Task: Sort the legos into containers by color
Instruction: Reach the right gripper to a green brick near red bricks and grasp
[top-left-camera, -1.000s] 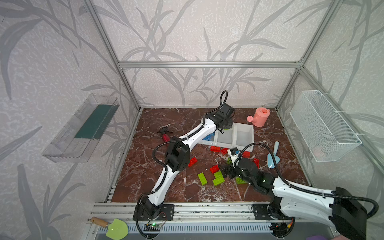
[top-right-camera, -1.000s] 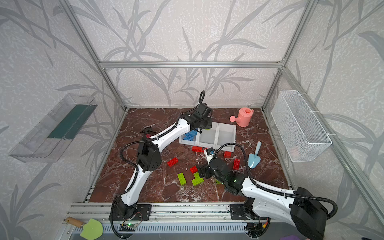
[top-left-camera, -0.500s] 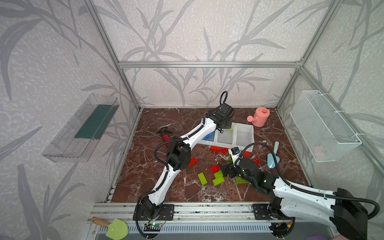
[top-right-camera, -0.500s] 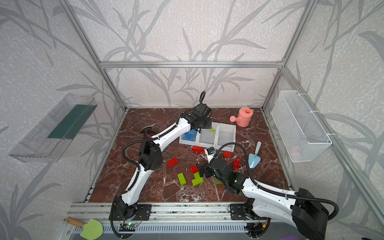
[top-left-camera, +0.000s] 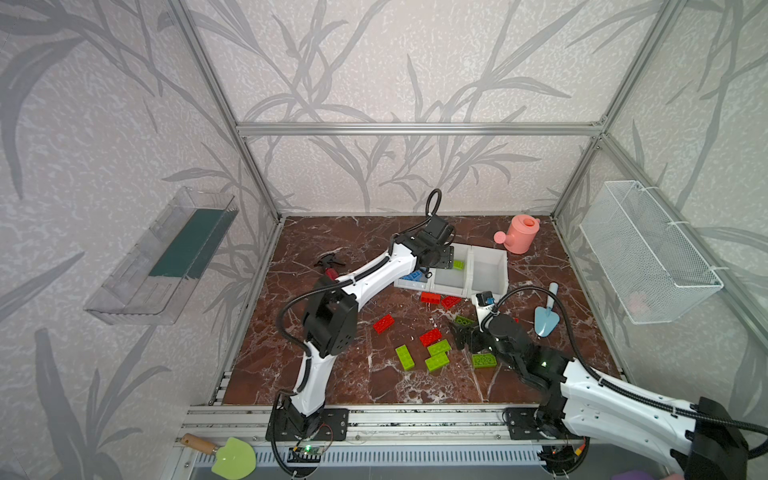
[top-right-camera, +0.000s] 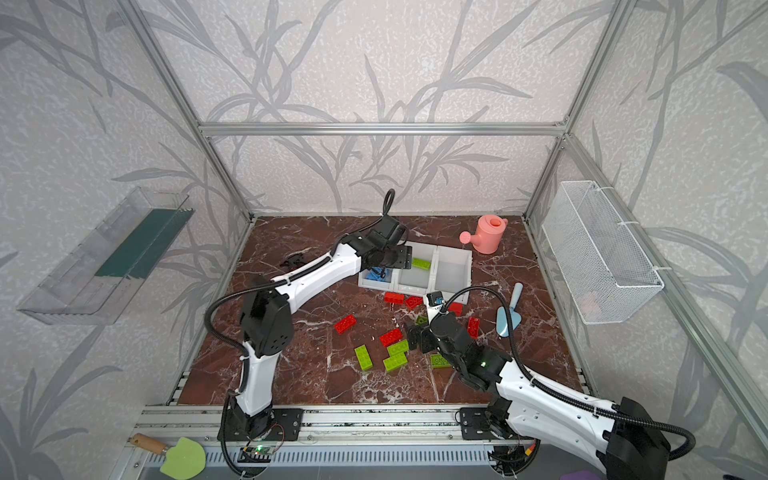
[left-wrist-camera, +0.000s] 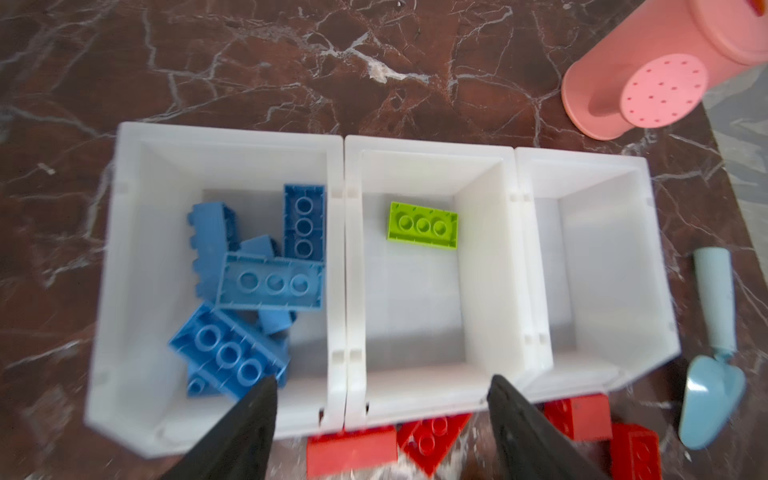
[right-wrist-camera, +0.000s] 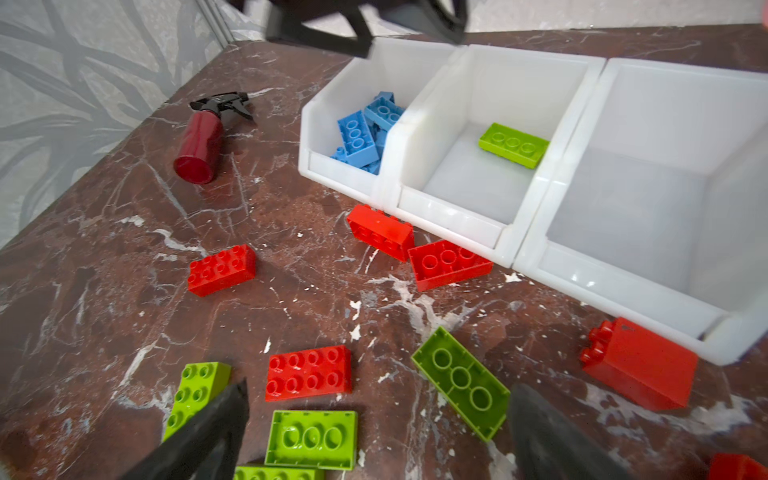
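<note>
Left claw (left-wrist-camera: 381, 395): stands wide, grips nothing, hovers over the containers (left-wrist-camera: 345, 249). Blue legos (left-wrist-camera: 270, 284) heaped in the nine-o'clock bin, one lime lego (left-wrist-camera: 423, 226) in the centre bin. Right claw (right-wrist-camera: 380, 392): gapes, holds nothing, hangs over red legos (right-wrist-camera: 308, 372) and lime bricks (right-wrist-camera: 460, 376) scattered on the table (right-wrist-camera: 104, 249), six o'clock from the bins.

Bins (right-wrist-camera: 453, 224): white
Bricks (right-wrist-camera: 307, 372): red, blue, lime green
Tabletop (right-wrist-camera: 104, 291): dark reddish-brown marble, white veins
Watering can (left-wrist-camera: 615, 83): pink
Trowel (left-wrist-camera: 712, 386): pale blue
Spray bottle (right-wrist-camera: 199, 141): dark red, black head
Walls (top-left-camera: 374, 62): pale grey, darker leaf pattern
</note>
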